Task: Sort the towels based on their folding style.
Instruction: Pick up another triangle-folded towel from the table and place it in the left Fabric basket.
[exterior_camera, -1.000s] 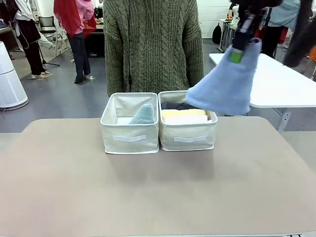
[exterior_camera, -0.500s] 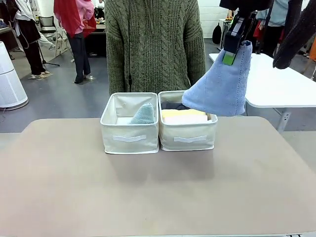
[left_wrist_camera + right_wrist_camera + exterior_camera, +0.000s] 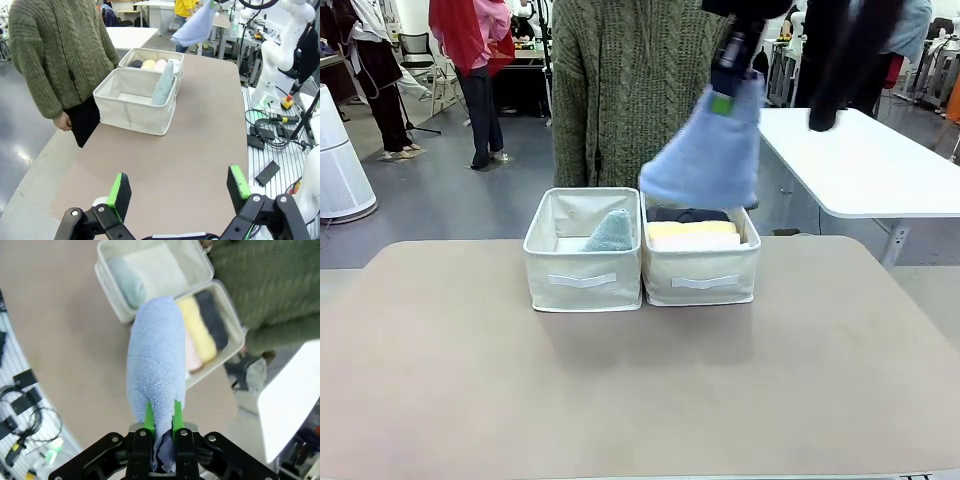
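My right gripper (image 3: 725,100) (image 3: 161,419) is shut on the narrow tip of a lavender-blue cone towel (image 3: 705,155) (image 3: 155,360), which hangs in the air above the right bin (image 3: 701,272). That bin holds rolled towels: dark grey (image 3: 686,214), yellow (image 3: 692,228) and white (image 3: 698,242); a pink roll (image 3: 160,65) lies among them in the left wrist view. A pale teal cone towel (image 3: 611,232) (image 3: 163,84) stands in the left bin (image 3: 583,270). My left gripper (image 3: 177,186) is open and holds nothing, high over the near end of the table.
The two beige fabric bins stand side by side at the table's far middle. A person in a green knit sweater (image 3: 635,90) stands right behind them. The brown table top (image 3: 640,390) spreads bare in front. A white table (image 3: 865,165) stands at the back right.
My right gripper has carried the lavender-blue towel leftwards and a little up, from beyond the right bin's right edge to above that bin. The bins have not moved.
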